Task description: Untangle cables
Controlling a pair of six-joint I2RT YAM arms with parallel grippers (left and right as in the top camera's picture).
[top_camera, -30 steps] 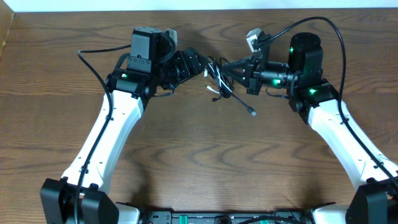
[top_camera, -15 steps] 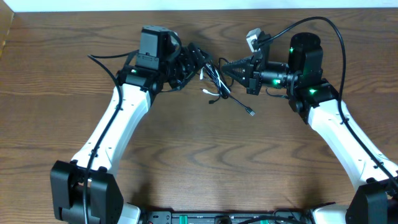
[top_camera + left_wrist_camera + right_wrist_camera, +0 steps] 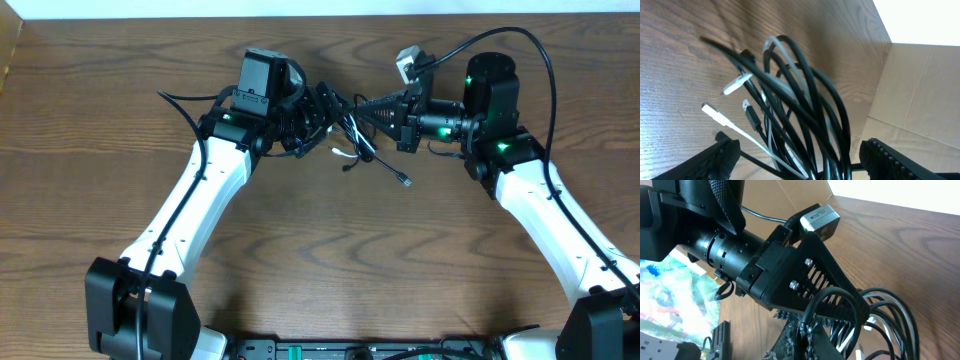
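Cables (image 3: 350, 135): you have one knotted bunch, black loops with a white cord (image 3: 340, 152) threaded through, over the far middle of the tabletop (image 3: 320, 260). One black tail runs out of the bunch toward the near right and ends in a plug (image 3: 405, 182) hanging in the air.
Right end effector (image 3: 362, 103): at the bunch's far right edge, jaws pinched tight on the black loops, which rise straight out of its tips in its own wrist view.
Left end effector (image 3: 318, 105): at the bunch's left edge, jaws spread wide, gripping nothing. In its wrist view the loops pass between the fingers (image 3: 722, 155) with air on both sides.
Key relation: the bunch sits between your two end effectors, which face each other across it. The loops' long axis runs straight ahead from the left one's open jaws.
Nearer arm: both are at the bunch, but only the left is free to take a strand.
Judgement: close the left on one loop only, since the strands lie packed together and a full-width bite would likely drag the whole knot.
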